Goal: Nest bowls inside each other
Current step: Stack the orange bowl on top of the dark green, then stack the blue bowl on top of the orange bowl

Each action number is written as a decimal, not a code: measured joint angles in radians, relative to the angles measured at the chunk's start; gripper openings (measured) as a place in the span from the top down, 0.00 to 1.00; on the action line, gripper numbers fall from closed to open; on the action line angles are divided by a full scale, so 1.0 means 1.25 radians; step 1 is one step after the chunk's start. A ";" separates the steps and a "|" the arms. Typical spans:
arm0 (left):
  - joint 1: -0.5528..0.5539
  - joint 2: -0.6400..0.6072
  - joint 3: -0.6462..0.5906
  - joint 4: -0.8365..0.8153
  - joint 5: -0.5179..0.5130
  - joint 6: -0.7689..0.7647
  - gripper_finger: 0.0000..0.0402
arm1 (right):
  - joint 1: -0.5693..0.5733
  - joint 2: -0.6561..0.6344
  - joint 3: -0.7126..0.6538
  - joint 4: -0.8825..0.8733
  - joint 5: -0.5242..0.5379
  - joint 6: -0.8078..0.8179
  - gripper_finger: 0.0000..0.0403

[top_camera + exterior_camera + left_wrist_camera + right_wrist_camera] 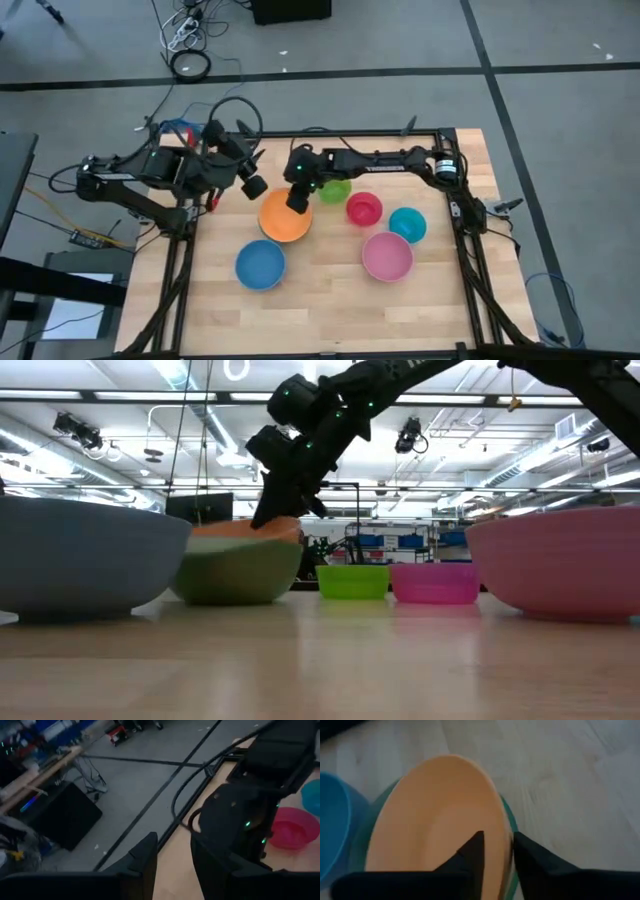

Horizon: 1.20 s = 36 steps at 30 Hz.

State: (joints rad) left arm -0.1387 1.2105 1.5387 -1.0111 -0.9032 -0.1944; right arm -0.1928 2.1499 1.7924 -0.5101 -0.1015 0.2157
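Note:
An orange bowl (283, 218) sits inside a dark green bowl (238, 572) left of the table's middle. Only the green rim (509, 820) shows around it. My right gripper (497, 852) is at the orange bowl's far rim, open, with one finger inside the bowl and one outside. My left gripper (254, 186) hangs raised off the far left of that stack, open, with nothing between its fingers (150, 862). Standing apart on the table on their bases are a blue bowl (260, 265), a pink bowl (387, 256), a teal bowl (407, 224), a red bowl (364, 209) and a lime green bowl (335, 190). My right gripper straddles the orange bowl's far rim (506, 845), slanting down from the table's far side. One finger (474, 851) is over the inside and the other (532, 857) is outside. A gap shows between them; I cannot tell whether either finger touches the rim.
The blue bowl (335, 830) stands close to the stack on its near left. The right arm (380, 160) reaches across the table's right edge above the lime green bowl. Bare wood (320, 300) lies along the near edge between the blue and pink bowls.

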 joint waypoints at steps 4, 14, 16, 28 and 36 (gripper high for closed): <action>0.000 -0.019 0.000 -0.121 0.022 -0.088 0.68 | 0.000 -0.040 0.000 -0.009 0.001 0.000 0.65; -0.069 -0.040 -0.159 -0.329 0.506 -0.244 0.68 | 0.049 -0.207 0.000 -0.266 0.193 -0.116 0.59; -0.105 -0.042 -0.228 -0.300 0.520 -0.268 0.68 | 0.071 -0.244 0.000 -0.346 0.254 -0.129 0.59; -0.159 -0.034 -0.504 -0.054 0.566 -0.761 0.68 | 0.211 -0.455 0.000 -0.617 0.407 0.022 0.59; -0.162 -0.032 -0.504 -0.058 0.599 -0.857 0.68 | 0.229 -0.484 0.000 -0.655 0.423 0.064 0.55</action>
State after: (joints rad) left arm -0.3417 1.1709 0.9081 -1.0831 -0.1539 -1.2654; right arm 0.0934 1.5448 1.7924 -1.3284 0.4267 0.2962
